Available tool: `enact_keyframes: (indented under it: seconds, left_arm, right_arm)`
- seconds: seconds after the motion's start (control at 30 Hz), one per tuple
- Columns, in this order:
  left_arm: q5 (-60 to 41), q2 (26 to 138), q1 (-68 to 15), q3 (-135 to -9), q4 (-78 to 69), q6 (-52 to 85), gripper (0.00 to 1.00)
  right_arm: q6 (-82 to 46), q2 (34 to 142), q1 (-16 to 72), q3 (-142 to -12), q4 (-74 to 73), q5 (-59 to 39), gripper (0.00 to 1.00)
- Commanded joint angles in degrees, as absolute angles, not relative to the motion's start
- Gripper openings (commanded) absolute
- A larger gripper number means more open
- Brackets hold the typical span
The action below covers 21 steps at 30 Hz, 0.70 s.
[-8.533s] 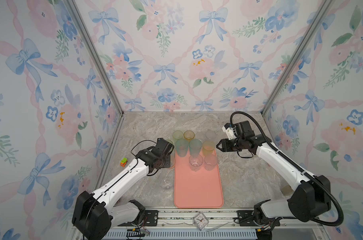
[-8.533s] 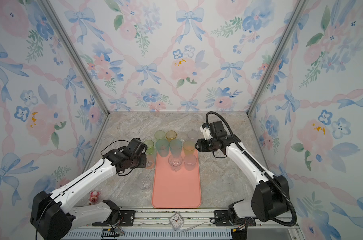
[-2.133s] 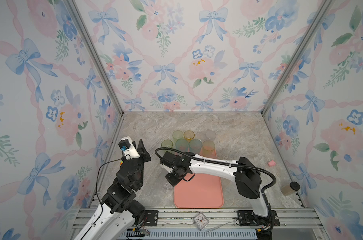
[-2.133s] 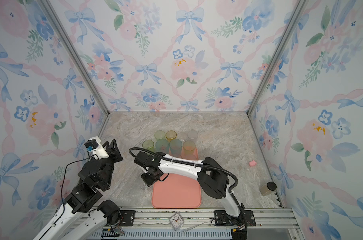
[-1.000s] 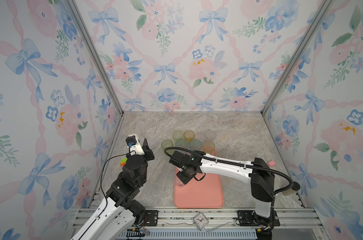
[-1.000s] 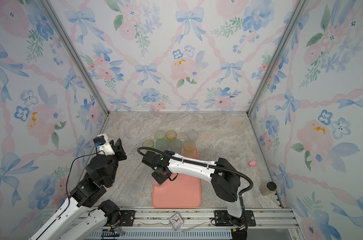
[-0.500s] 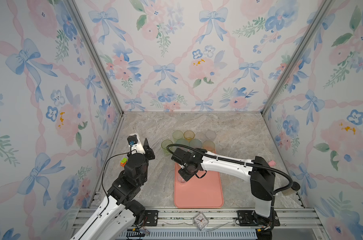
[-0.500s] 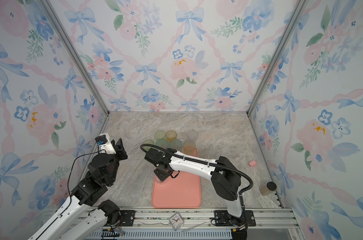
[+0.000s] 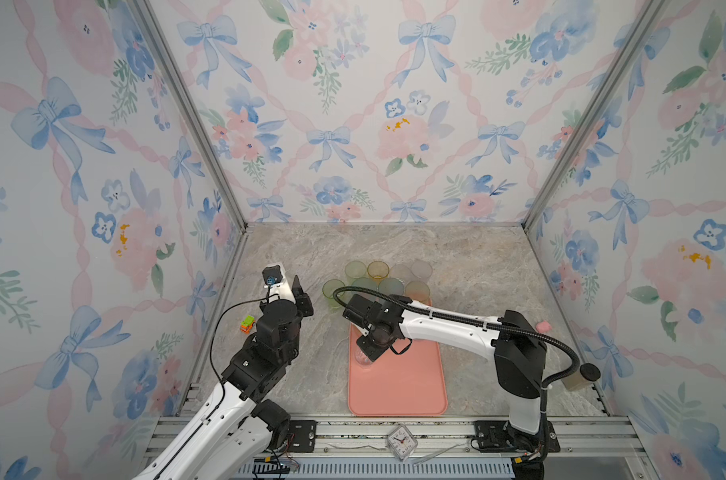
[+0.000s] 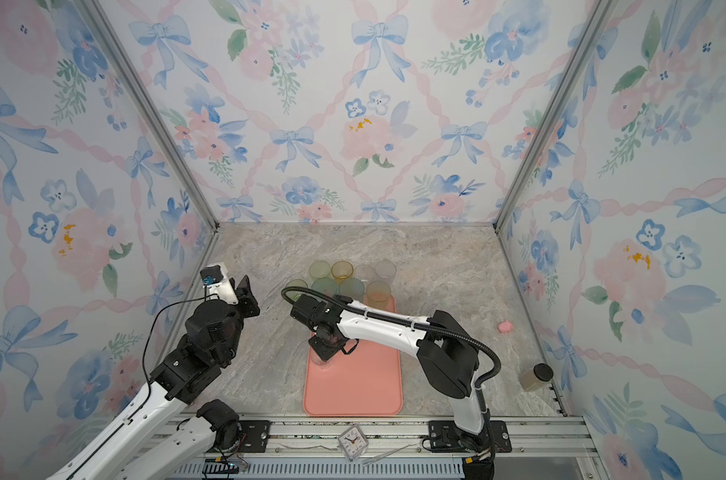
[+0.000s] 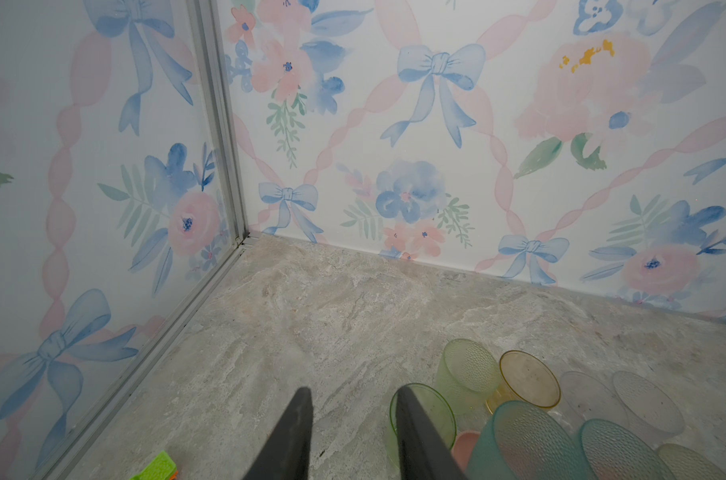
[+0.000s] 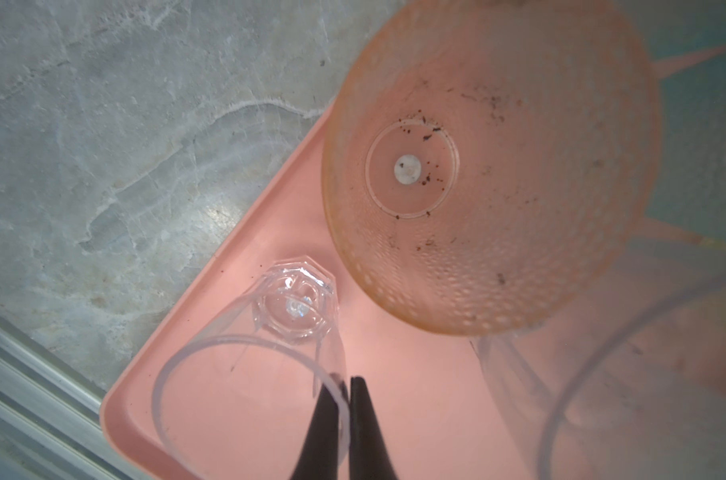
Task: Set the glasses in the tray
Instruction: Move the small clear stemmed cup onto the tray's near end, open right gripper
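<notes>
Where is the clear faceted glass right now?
In both top views the clear glass is at the left edge of the tray, rim pinched by the right gripper.

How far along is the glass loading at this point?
Done: an orange tumbler stands on the tray. In hand: the right gripper is shut on the rim of a clear glass at the tray's left edge. Left: a green glass and the back row of four stand on the table beyond the tray. The left gripper is open and empty.
</notes>
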<state>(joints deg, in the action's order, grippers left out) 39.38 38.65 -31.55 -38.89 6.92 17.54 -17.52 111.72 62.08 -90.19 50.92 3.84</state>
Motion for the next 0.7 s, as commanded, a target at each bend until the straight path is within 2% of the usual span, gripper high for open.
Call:
enact_keyframes:
  seconds: [0.0,0.3,0.47,0.67]
  left_arm:
    - [38.84,39.02,-31.05,-40.34,6.64,16.58,0.36]
    - [38.37,39.98,-30.76,-40.69,6.50,16.63,0.36]
    - [38.14,40.21,-30.68,-40.78,6.52,16.70,0.36]
    - [37.88,40.16,-30.59,-40.69,6.53,16.80,0.36]
  right_arm:
    - [-16.80,113.12,61.34,-91.76,50.72,2.87,0.02]
    - [-16.68,113.42,60.90,-91.67,50.55,1.93,0.05]
    - [-16.63,113.03,60.91,-91.50,50.38,1.67,0.13]
    - [-16.81,112.42,60.86,-91.12,50.19,1.64,0.15]
